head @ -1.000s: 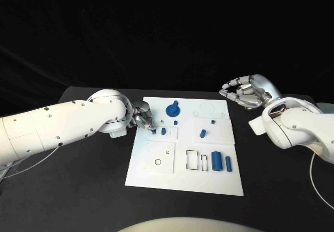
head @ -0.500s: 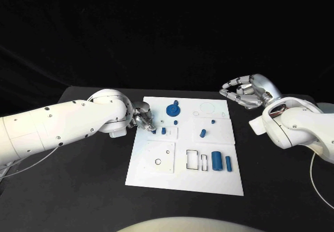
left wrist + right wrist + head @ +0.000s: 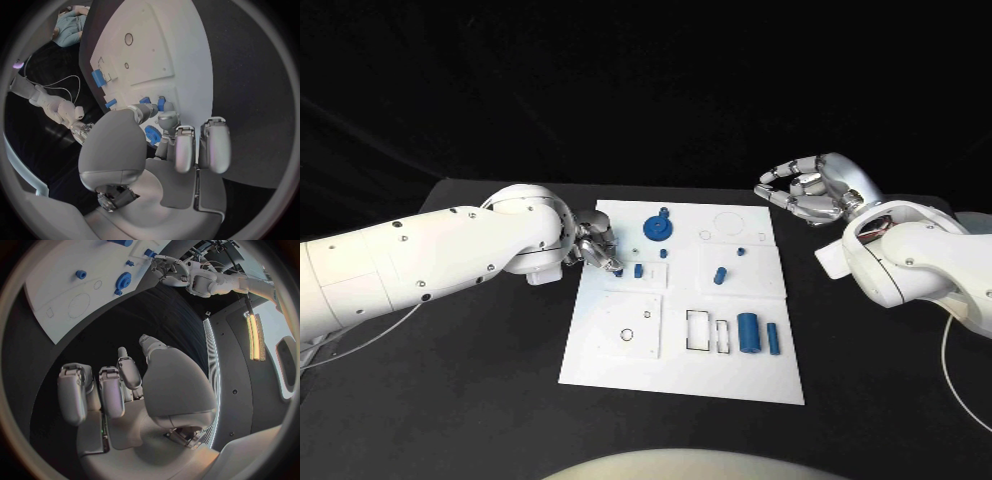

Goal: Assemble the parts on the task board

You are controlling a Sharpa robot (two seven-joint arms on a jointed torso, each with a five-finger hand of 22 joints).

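The white task board (image 3: 625, 365) lies in the middle of the table. My left hand (image 3: 597, 247) hovers over the board's left edge, and its fingertips (image 3: 147, 110) seem to pinch a small blue peg (image 3: 145, 100) just above the board. A second blue peg (image 3: 638, 270) stands in the board right beside it. A blue gear (image 3: 656, 231) sits further back. My right hand (image 3: 808, 192) hangs off the board's far right corner, fingers curled in on nothing (image 3: 103, 390).
Two small blue pegs (image 3: 718, 275) stand mid-board. A thick blue cylinder (image 3: 750, 333) and a thinner one (image 3: 773, 337) lie near the right edge beside rectangular slots (image 3: 698, 331). A round outline (image 3: 730, 220) marks the far right part.
My left hand's fingertips have stayed still over the board's left edge. The right hand and the parts on the board have stayed put.
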